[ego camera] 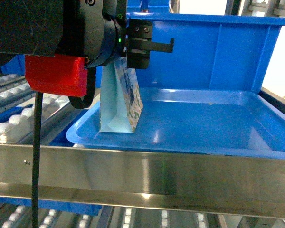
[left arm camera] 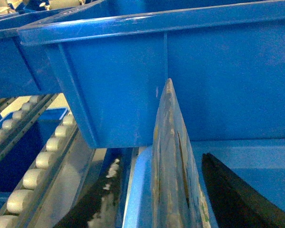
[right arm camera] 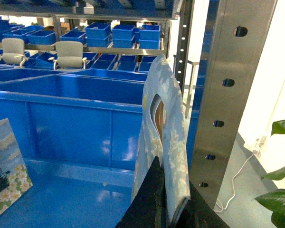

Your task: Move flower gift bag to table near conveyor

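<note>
A flower gift bag (ego camera: 119, 102) stands upright in the low front part of a blue bin (ego camera: 204, 128), near its left end. My left gripper (ego camera: 135, 57) hangs over the bag's top. In the left wrist view its dark fingers (left arm camera: 237, 194) stand either side of the bag's top edge (left arm camera: 171, 156), with a gap on the left side, so the gripper (left arm camera: 161, 164) is open. My right gripper (right arm camera: 173, 190) is shut on the lower edge of another flower gift bag (right arm camera: 164, 123) with a cut-out handle; it is outside the head view. The table is out of view.
The conveyor's white roller tracks (ego camera: 9, 118) run left of the bin, also seen as rollers (left arm camera: 38, 161) below my left wrist. A steel rail (ego camera: 142, 175) crosses in front. A steel upright (right arm camera: 228, 95) stands just right of the held bag. A floral bag (right arm camera: 4, 166) stands in the bin.
</note>
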Motion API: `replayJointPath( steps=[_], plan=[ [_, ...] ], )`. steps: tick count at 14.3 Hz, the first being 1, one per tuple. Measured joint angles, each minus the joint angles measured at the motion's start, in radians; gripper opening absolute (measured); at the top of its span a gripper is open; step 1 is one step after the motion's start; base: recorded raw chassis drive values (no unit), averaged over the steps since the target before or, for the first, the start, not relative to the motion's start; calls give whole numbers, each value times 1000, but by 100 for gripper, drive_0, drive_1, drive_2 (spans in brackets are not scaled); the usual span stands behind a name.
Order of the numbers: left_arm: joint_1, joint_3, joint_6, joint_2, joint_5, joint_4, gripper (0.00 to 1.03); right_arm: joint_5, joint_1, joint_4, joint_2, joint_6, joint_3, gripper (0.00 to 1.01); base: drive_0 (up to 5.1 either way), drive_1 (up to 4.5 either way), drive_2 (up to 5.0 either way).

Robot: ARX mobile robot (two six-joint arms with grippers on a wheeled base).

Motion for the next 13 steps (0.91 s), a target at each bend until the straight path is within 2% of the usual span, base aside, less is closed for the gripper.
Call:
replayJointPath(
  steps=[3,5,10,13],
  plan=[
    [-11,-16,0,-1,-23,4,25,0,0,0,0,0,0,2,0,0,0],
    [-19,-46,-11,-15,-31,23,1,0,0,0,0,0,0,2,0,0,0],
    [-17,-98,-3,-51,-49,83,2,0,0,0,0,0,0,2,0,0,0],
    [-14,-116,3,-111,-35,92,2,0,0,0,0,0,0,2,0,0,0]
  ],
)
